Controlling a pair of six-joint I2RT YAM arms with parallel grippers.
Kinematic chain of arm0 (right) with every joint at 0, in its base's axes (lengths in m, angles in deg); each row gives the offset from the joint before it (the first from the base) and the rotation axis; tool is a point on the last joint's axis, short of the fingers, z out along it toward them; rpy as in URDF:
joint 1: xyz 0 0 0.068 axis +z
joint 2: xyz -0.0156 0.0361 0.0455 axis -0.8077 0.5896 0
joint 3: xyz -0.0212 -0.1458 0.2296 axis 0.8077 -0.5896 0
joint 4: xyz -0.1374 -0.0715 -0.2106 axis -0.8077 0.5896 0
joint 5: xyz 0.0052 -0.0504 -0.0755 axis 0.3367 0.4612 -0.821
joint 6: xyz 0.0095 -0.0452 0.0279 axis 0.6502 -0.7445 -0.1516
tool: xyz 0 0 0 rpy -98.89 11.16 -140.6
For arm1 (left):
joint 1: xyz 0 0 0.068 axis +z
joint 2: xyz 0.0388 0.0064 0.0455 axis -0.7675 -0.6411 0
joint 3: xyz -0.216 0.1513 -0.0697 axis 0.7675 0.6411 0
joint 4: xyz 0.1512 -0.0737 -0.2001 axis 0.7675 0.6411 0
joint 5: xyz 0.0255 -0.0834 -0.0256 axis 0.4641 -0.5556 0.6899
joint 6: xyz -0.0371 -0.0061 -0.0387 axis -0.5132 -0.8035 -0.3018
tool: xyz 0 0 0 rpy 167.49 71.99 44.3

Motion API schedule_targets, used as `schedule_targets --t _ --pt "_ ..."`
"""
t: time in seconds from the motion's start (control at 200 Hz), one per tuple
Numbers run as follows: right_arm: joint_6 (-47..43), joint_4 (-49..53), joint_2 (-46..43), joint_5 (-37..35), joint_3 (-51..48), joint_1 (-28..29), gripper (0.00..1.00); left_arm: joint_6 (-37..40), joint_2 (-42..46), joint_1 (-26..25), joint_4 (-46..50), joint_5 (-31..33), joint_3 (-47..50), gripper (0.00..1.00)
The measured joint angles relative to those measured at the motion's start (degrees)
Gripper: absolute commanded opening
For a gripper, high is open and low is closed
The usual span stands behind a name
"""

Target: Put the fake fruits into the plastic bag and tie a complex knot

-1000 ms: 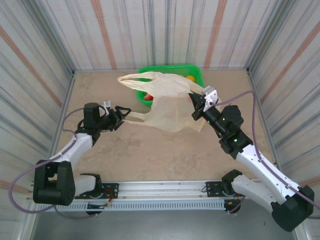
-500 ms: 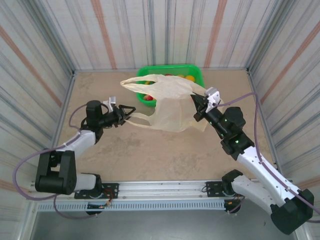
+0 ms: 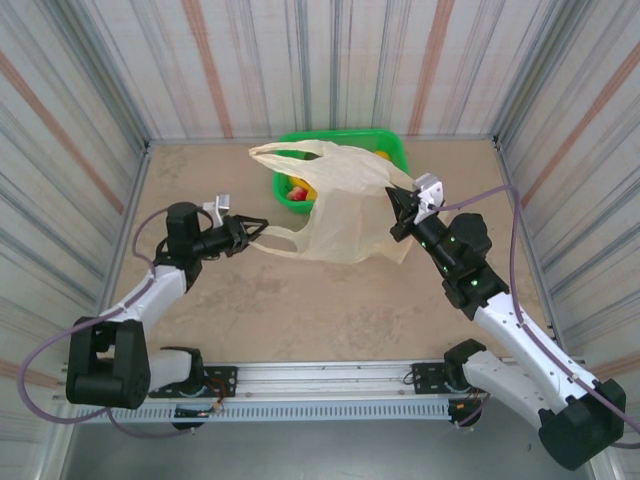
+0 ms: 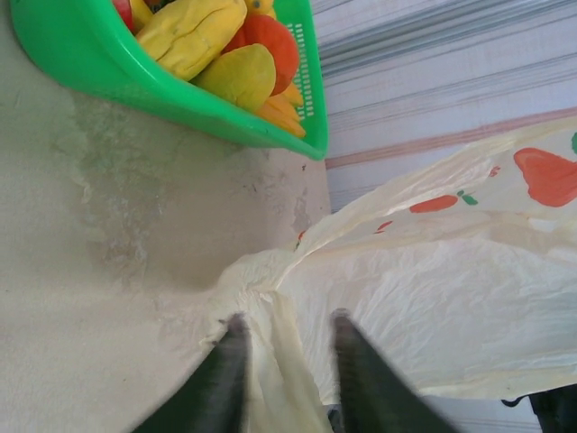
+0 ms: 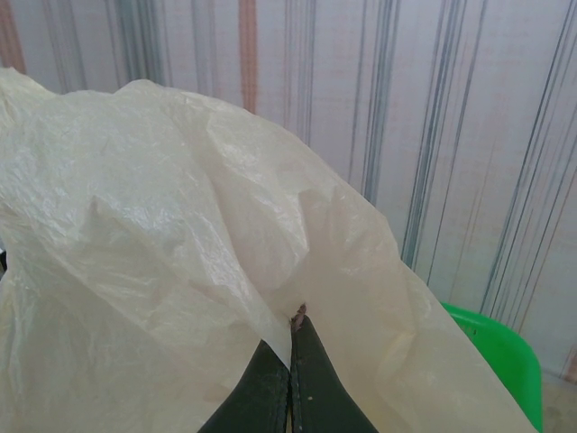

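Observation:
The plastic bag hangs cream and translucent between both arms, in front of the green basket. My right gripper is shut on its upper right edge and holds it up; in the right wrist view the closed jaws pinch a fold of the plastic bag. My left gripper is at the bag's left handle strip. Seen from the left wrist, its jaws stand apart with the strip of the plastic bag running between them. The fake fruits, yellow, orange and red, lie in the basket.
The green basket stands at the back of the table against the striped wall, partly covered by the bag. Striped walls close in the left, right and far sides. Bare tan table surface lies in front of the bag.
The left gripper's jaws have narrowed around the handle strip. The right gripper has shifted slightly right, and the bag's top has moved right over the basket.

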Motion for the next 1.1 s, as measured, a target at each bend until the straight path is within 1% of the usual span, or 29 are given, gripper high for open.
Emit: schedule_targets --t 0.05,0.125,0.165,0.2,0.22,0.361,0.436,0.551,0.591,0.616,0.636,0.656,0.676,0.726,0.746,0.766,0.822,0.847,0.902,0.997,1.097 --pt "0.02 0.0 0.0 0.02 0.0 0.0 0.0 0.5 0.33 -0.44 1.66 0.02 -0.11 0.46" --pt "0.02 -0.04 0.04 0.02 0.0 0.0 0.0 1.11 1.03 -1.31 3.56 0.04 -0.24 0.34" --pt "0.07 -0.07 0.11 0.02 0.0 0.0 0.0 1.44 1.25 -1.79 4.35 0.02 -0.39 0.24" --pt "0.2 -0.07 0.17 0.02 0.0 0.0 0.0 1.88 1.31 -2.14 4.79 0.02 -0.52 0.1" --pt "0.22 -0.11 0.24 0.02 0.0 0.0 0.0 1.95 1.31 -2.38 4.92 0.0 -0.55 0.0" --pt "0.24 -0.2 0.44 -0.28 0.0 0.0 0.0 1.99 1.79 -2.58 6.32 0.02 -0.94 0.0" --pt "0.24 -0.2 0.44 -0.68 0.0 0.0 0.0 1.9 3.41 -2.49 8.76 0.31 -2.08 0.0" --pt "1.36 -0.22 0.44 -1.57 0.0 0.0 0.0 2.03 8.81 -2.01 14.91 2.47 -7.5 0.0" --pt "2.16 -0.22 0.37 -1.68 -0.07 -0.04 0.02 2.14 10.93 -1.57 16.98 3.61 -10.29 0.0" --pt "2.89 -0.5 0.26 -1.68 -0.31 -0.04 0.05 2.23 12.13 -1.2 18.51 4.5 -12.33 0.0" --pt "3.48 -0.68 0.07 -1.66 -0.61 -0.04 0.1 2.43 13.25 -0.85 19.76 5.31 -14.21 0.0" --pt "4.04 -0.76 -0.11 -1.62 -0.94 -0.04 0.17 2.54 14.03 -0.59 20.74 5.99 -15.91 0.0" --pt "4.63 -0.74 -0.44 -1.55 -1.42 -0.04 0.27 2.69 14.93 -0.2 22.25 6.88 -18.14 0.0" --pt "6.25 -0.52 -1.18 -0.96 -2.67 -0.04 0.55 3.41 16.48 0.5 24.94 8.48 -23.19 0.0" --pt "6.67 -0.42 -1.49 -0.5 -3.19 -0.04 0.64 3.58 16.87 0.72 26.4 9.18 -25.51 0.0" --pt "7.3 -0.15 -1.84 -0.04 -3.67 -0.02 0.7 4.07 17.16 0.87 27.58 9.81 -27.54 0.0" --pt "7.93 1.03 -2.8 1.14 -4.7 0.07 0.81 5.11 17.44 0.92 30.84 11.58 -33.88 0.0" --pt "7.98 1.9 -3.41 1.68 -5.03 0.07 0.85 5.49 17.44 0.94 32.41 12.35 -36.24 0.0" --pt "8.66 3.93 -5.16 2.93 -5.25 0.07 0.9 6.8 17.07 0.59 36.06 14.27 -41.75 0.0" --pt "8.76 6.62 -9.25 4.61 -5.01 0.04 0.92 9.22 15.45 -1.16 41.92 17.7 -48.92 0.0" --pt "8.76 9.79 -12.33 7.45 -2.34 -0.57 0.93 11.34 14.19 -3.41 46.38 20.24 -52.33 0.0"
